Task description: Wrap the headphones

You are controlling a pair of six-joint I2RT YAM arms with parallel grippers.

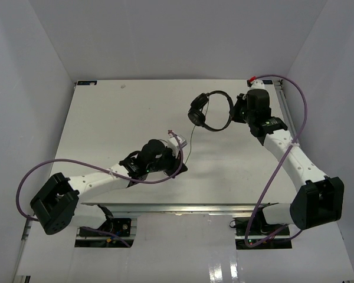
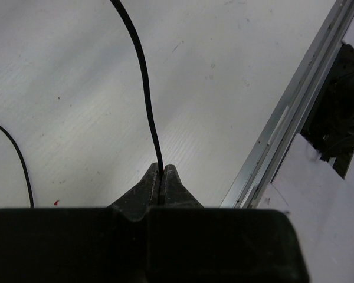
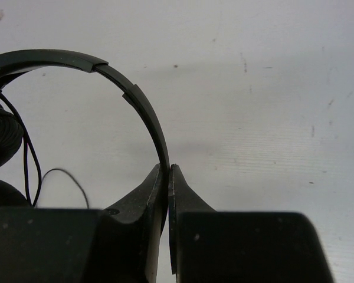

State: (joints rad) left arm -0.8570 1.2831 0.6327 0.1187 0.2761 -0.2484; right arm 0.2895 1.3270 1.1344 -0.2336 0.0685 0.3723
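Note:
The black headphones [image 1: 211, 111] hang in the air at the back right of the table. My right gripper [image 1: 235, 112] is shut on their thin headband [image 3: 143, 112], which curves up and left from the jaws; the earcups [image 3: 1, 137] sit at the left edge of the right wrist view. The thin black cord [image 1: 190, 137] runs from the earcups [image 1: 197, 111] down to my left gripper [image 1: 182, 169], which is shut on it. In the left wrist view the cord [image 2: 143, 82] rises straight out of the closed jaws, and another stretch of it [image 2: 19, 159] lies at the left.
The white table [image 1: 118, 124] has a metal rail along its near edge [image 2: 289, 118]. Thick purple robot cables [image 1: 283, 159] loop beside both arms. Grey walls enclose the table at the back and sides.

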